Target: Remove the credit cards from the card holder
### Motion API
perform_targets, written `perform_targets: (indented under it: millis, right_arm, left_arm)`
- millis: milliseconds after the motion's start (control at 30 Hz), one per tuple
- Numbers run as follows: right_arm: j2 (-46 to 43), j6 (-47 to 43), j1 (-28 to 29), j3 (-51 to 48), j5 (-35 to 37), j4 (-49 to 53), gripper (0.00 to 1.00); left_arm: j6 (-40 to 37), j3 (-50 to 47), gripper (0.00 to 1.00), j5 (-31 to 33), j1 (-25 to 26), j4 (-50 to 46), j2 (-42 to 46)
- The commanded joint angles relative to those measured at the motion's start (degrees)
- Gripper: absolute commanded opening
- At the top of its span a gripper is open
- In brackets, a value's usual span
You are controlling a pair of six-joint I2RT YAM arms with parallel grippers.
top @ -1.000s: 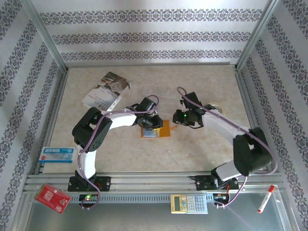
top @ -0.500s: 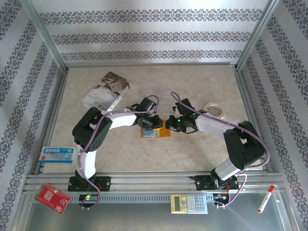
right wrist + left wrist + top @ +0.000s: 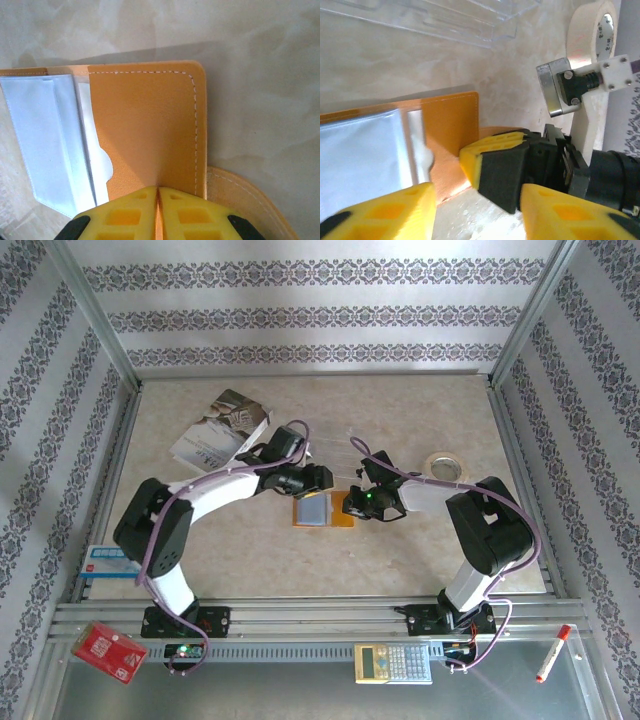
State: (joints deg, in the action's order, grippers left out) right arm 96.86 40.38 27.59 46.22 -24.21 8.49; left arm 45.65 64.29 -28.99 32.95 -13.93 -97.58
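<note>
Pinching the right-hand flap of the card holder (image 3: pixel 145 125), the right gripper (image 3: pixel 158 202) has its yellow fingers pressed together on the orange edge. The card holder lies open on the table (image 3: pixel 400 410) between the two arms, its blue-grey clear pocket (image 3: pixel 45 135) facing up; what the pocket holds cannot be told. The left gripper (image 3: pixel 318 480) hovers over the middle of the wallet's far edge, jaws apart, gripping nothing. A tape roll (image 3: pixel 445 467) lies near on the right, and a white booklet (image 3: pixel 220 430) sits well off to the far left.

Booklet (image 3: pixel 220 428), tape roll (image 3: pixel 446 467), calculator (image 3: pixel 392 663), red packet (image 3: pixel 110 652), marker (image 3: pixel 551 655), white-blue box (image 3: pixel 100 562).
</note>
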Motion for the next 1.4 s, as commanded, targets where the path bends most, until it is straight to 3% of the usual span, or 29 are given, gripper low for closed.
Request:
perform_targets:
  millis: [0,200,433,600,800,1367]
  right_arm:
    - [2.18,-0.60,0.13,-0.08,3.59,2.56,0.15]
    - [2.85,-1.01,0.34,0.36,4.08,3.14,0.15]
    - [3.00,-1.01,0.61,0.19,4.34,3.19,0.15]
    - [2.74,-0.92,0.57,0.24,4.86,3.46,0.16]
    - [3.29,-1.05,0.85,0.26,4.79,3.59,0.16]
    - [4.30,-0.83,1.14,0.59,4.88,3.57,0.16]
  left_arm:
    - [-1.42,-3.17,0.54,6.14,-1.08,-9.59,2.21]
    - [1.63,-6.09,0.57,5.61,-1.48,-7.10,1.85]
    - [1.64,-5.16,0.41,4.53,-1.48,-5.33,-1.55]
    - [0.52,-4.21,0.40,5.27,-1.48,-6.78,-3.63]
    - [0.47,-4.16,0.31,2.32,-1.46,-5.05,-4.42]
    - [-1.24,-3.40,0.28,-4.82,-1.48,0.28,-4.80]
